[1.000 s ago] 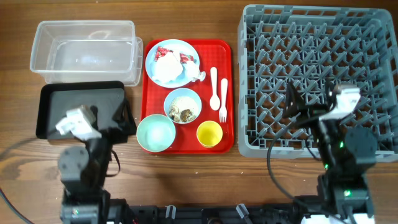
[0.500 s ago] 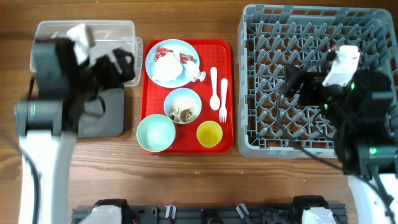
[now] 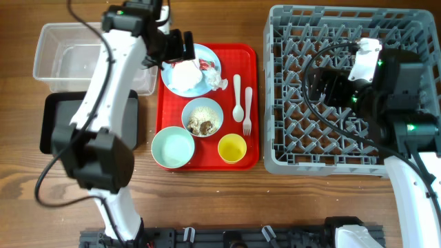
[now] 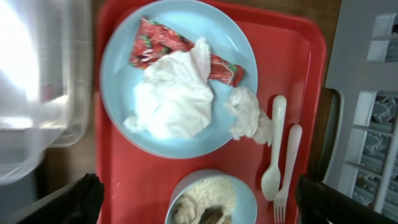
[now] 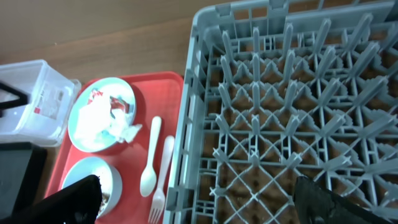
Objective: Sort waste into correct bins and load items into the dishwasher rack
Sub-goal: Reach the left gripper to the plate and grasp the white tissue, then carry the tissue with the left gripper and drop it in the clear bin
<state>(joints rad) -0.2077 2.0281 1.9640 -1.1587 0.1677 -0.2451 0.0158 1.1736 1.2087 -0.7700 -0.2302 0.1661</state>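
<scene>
Brown wooden worktop (image 3: 207, 200) carries everything in view. At its centre lies a flat red serving tray (image 3: 253, 69). On the tray's far end sits a pale blue round plate (image 4: 115, 78) holding red-and-white snack wrappers (image 4: 155, 46) and a crumpled white tissue (image 4: 174, 102). A second tissue lump spills over the plate's right rim onto the red surface. Nearer the robot, a pale blue bowl (image 3: 185, 118) holds food scraps of white rice-like grains with brownish bits (image 3: 203, 117). At the tray's near edge a mint-green bowl (image 3: 173, 147) stands on the left and a small yellow cup (image 3: 232, 148) on the right. A white plastic spoon (image 3: 237, 96) and a white plastic fork (image 3: 247, 107) lie side by side along the tray's right side, with the spoon's bowl and the fork's tines toward the robot.

Left of the red tray, a clear rectangular plastic tub (image 3: 69, 62) sits at the far side, with a shallow black rectangular tray (image 3: 58, 120) just in front of it. To the right stands a large square grey plastic dishwasher rack (image 3: 344, 27) with upright pegs.

The left fingers (image 4: 81, 199) hang above the plate, spread wide and holding nothing. The right fingers (image 5: 71, 199) hover over the rack's left part, also wide apart and gripping nothing.
</scene>
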